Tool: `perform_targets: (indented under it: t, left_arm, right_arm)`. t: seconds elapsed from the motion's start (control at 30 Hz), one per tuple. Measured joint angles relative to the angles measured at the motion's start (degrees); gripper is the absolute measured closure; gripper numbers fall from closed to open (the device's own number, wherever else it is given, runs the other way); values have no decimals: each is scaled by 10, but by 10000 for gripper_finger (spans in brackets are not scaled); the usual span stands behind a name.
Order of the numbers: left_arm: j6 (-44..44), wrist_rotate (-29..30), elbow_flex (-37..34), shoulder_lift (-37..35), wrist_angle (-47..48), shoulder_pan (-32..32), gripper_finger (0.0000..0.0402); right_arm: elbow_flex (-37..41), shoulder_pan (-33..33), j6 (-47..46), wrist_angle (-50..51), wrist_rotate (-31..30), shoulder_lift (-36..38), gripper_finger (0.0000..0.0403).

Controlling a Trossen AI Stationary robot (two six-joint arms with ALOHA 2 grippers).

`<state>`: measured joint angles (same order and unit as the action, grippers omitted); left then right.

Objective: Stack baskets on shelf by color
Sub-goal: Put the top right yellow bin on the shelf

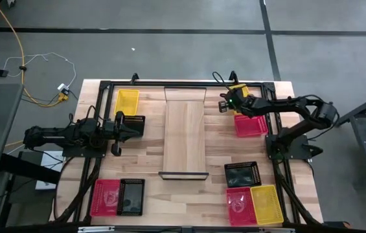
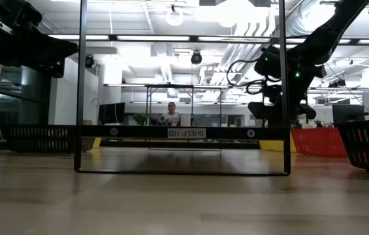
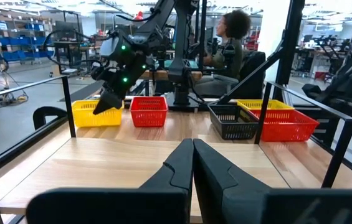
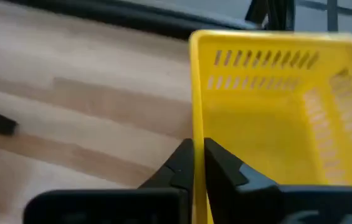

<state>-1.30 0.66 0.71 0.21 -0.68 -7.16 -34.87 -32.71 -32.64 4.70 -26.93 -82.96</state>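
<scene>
My right gripper (image 1: 224, 105) is at the far right of the table, shut on a yellow basket (image 4: 275, 124) that its arm mostly hides from above (image 1: 239, 88). A red basket (image 1: 251, 125) sits on the table just nearer. My left gripper (image 1: 128, 126) is raised over a black basket (image 1: 136, 123) left of the shelf (image 1: 184, 133); its fingers (image 3: 193, 155) are shut with nothing between them. Another yellow basket (image 1: 127, 101) rests at the far left. Red (image 1: 105, 197) and black (image 1: 131, 196) baskets lie near left. Black (image 1: 243, 173), red (image 1: 240, 206) and yellow (image 1: 267, 204) ones lie near right. My right gripper pinches the yellow basket's side wall at its top rim (image 4: 195, 134) between its two fingers, coming from above and slanting down. The wall runs straight in between the fingertips. I cannot tell whether the basket is lifted or still on the table.
The shelf's dark metal end bar (image 2: 183, 132) crosses the low view. A black frame (image 1: 98, 110) borders the table. A person (image 3: 228, 43) sits beyond the table's right side, and another (image 2: 170, 115) shows far behind. The plank's top is bare.
</scene>
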Motion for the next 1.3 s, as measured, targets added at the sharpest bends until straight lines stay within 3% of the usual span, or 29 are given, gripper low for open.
perform_targets:
  t: [0.27,0.4,0.63,0.83,1.0,1.13,1.3]
  left_arm:
    - [0,0,0,0,0,0,401]
    - [0,0,0,0,0,0,401]
    - [0,0,0,0,0,0,401]
    - [0,0,0,0,0,0,401]
    - [0,0,0,0,0,0,401]
    - [0,0,0,0,0,0,401]
    - [0,0,0,0,0,0,401]
  right_arm:
    - [-62,21,80,20,-65,83,396]
    - [-124,54,179,38,-107,138,400]
    - [-228,176,339,37,-50,167,401]
    - [-268,317,447,30,26,114,402]
    - [-292,391,498,28,72,24,402]
    - [-336,398,537,34,70,-60,402]
    - [-391,357,524,90,90,-145,403]
